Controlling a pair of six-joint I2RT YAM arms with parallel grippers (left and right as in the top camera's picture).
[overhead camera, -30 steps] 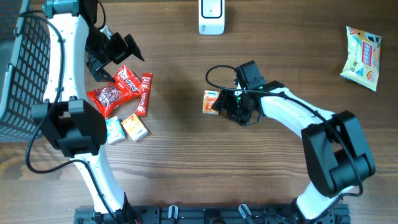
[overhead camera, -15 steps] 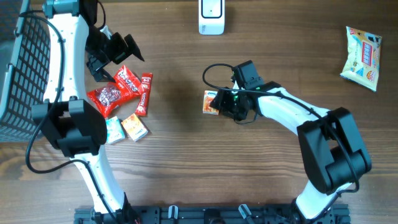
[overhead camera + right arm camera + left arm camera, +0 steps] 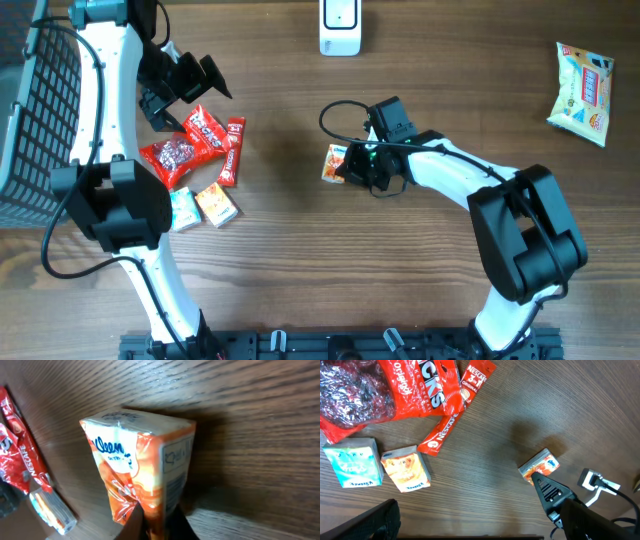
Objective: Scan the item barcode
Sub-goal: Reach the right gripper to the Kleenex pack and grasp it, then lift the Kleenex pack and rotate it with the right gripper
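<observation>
Overhead: R gripper [image 3: 349, 167] tight on orange tissue pack [image 3: 333, 163]

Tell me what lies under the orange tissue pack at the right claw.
Only bare wooden table and the pack's shadow show beneath the orange tissue pack. The right claw, shut on its lower edge, hides that edge; the pack's underside cannot be seen.

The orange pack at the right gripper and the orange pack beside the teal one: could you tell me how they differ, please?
The centre orange pack is pinched in the right gripper; the left orange pack lies free beside the teal pack. The centre one looks tipped onto an edge; the left one lies flat. Both are small and orange-and-white.
</observation>
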